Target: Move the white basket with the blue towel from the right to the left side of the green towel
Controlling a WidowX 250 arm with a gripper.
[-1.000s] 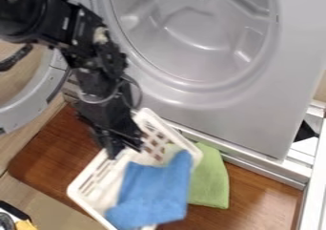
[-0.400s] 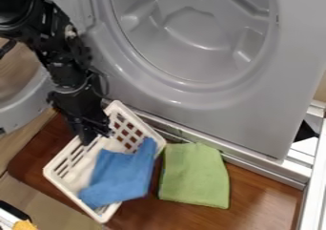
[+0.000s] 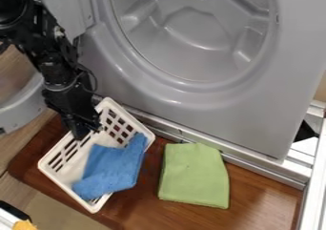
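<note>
The black gripper (image 3: 85,130) hangs down at the left, shut on the upper-left wall of a white plastic basket (image 3: 49,164). Slots and square holes pierce the basket's sides, and it lies at a slant on the brown wooden board. A crumpled blue cloth (image 3: 110,169) rests inside and hangs over the lower-right rim. To the basket's right, apart from it, a green cloth (image 3: 193,176) lies folded on the board. The gripper's tips partly cover the basket wall.
A grey machine front (image 3: 210,107) with a large round recess stands behind the basket. Its round door (image 3: 22,107) hangs at the left edge. Metal rails run along the base and right side. A yellow item (image 3: 24,224) is at the lower-left corner.
Gripper and basket have moved left together, the blue cloth riding along. The basket no longer overlaps the green cloth, which has stayed on the board and shows whole.
</note>
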